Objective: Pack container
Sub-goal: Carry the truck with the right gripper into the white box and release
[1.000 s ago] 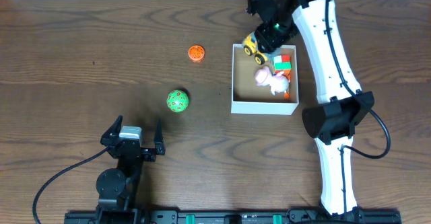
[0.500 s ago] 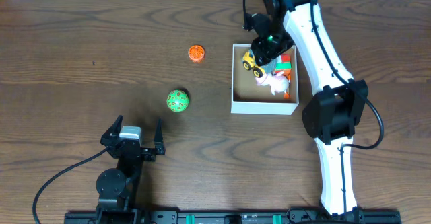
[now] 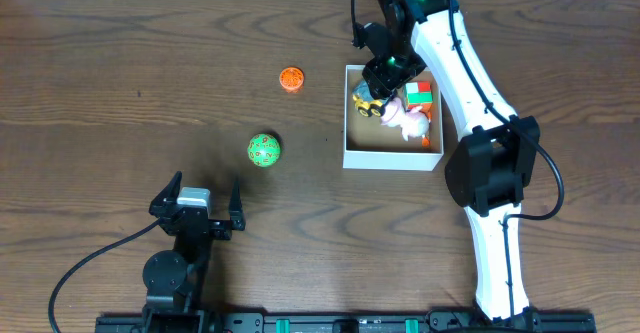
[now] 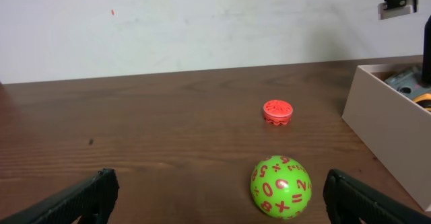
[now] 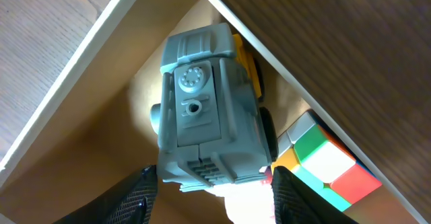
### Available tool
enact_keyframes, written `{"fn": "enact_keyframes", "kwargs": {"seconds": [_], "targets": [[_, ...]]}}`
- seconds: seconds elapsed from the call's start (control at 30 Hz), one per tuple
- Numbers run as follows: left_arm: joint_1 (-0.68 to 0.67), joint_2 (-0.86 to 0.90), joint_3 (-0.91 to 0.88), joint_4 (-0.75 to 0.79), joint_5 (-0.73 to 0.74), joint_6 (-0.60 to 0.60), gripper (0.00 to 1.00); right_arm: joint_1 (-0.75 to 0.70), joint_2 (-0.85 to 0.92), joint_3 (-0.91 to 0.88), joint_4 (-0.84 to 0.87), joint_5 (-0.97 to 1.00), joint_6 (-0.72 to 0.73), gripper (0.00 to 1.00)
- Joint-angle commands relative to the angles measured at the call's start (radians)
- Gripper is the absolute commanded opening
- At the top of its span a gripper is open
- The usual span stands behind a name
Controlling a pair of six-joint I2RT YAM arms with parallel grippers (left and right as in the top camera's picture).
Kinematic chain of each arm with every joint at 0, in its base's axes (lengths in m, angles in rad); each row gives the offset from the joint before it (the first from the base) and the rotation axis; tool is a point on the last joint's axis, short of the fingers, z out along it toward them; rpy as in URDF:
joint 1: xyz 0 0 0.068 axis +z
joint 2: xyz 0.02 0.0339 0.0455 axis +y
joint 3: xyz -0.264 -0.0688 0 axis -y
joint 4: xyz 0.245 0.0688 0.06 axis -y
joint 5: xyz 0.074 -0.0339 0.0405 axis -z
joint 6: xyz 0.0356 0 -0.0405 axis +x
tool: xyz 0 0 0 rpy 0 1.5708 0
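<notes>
The container [image 3: 390, 159] is a square white-walled box with a brown inside, right of centre; it also shows in the left wrist view [image 4: 384, 130] and the right wrist view [image 5: 81, 76]. My right gripper [image 3: 384, 73] [image 5: 215, 197] hangs over its far left corner, opened around a grey and yellow toy truck [image 3: 366, 101] [image 5: 209, 116] lowered inside the walls, grey underside facing up. A pink pig [image 3: 408, 121] and a colour cube [image 3: 420, 93] [image 5: 323, 160] lie in the box. My left gripper [image 3: 200, 201] [image 4: 219, 207] is open and empty near the front edge.
A green ball with red numbers [image 3: 264, 150] [image 4: 281, 187] lies on the wooden table left of the container, just ahead of the left gripper. A small orange disc [image 3: 291, 78] [image 4: 277, 112] lies farther back. The right arm reaches across the container's right side.
My right gripper has carried the toy truck from the container's far left rim down into the box. The left arm has not moved.
</notes>
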Motion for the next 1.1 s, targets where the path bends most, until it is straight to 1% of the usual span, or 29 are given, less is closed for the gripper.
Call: {"fn": "enact_keyframes", "kwargs": {"seconds": [0.0,0.3,0.43,0.77,0.8,0.83,0.87,0.9,1.07], "targets": [[0.004,-0.006,-0.018,-0.033,0.007,-0.009,0.98,0.006,-0.018,-0.001,0.000,-0.010,0.013,0.58],[0.004,-0.006,-0.018,-0.033,0.007,-0.009,0.98,0.015,-0.032,0.041,-0.027,-0.011,0.014,0.61],[0.004,-0.006,-0.018,-0.033,0.007,-0.009,0.98,0.018,-0.038,0.085,-0.058,-0.011,0.026,0.65],[0.004,-0.006,-0.018,-0.033,0.007,-0.009,0.98,0.018,-0.038,0.093,-0.049,-0.010,0.035,0.64],[0.004,-0.006,-0.018,-0.033,0.007,-0.009,0.98,0.018,-0.038,0.097,-0.039,-0.006,0.036,0.66],[0.004,-0.006,-0.018,-0.033,0.007,-0.009,0.98,0.017,-0.038,0.107,-0.032,-0.006,0.037,0.71],[0.004,-0.006,-0.018,-0.033,0.007,-0.009,0.98,0.014,-0.038,0.127,-0.028,-0.004,0.050,0.83],[0.004,-0.006,-0.018,-0.033,0.007,-0.009,0.98,0.009,-0.038,0.152,-0.026,-0.001,0.069,0.99],[0.004,-0.006,-0.018,-0.033,0.007,-0.009,0.98,-0.046,-0.038,0.373,-0.039,0.076,0.190,0.99]]}}
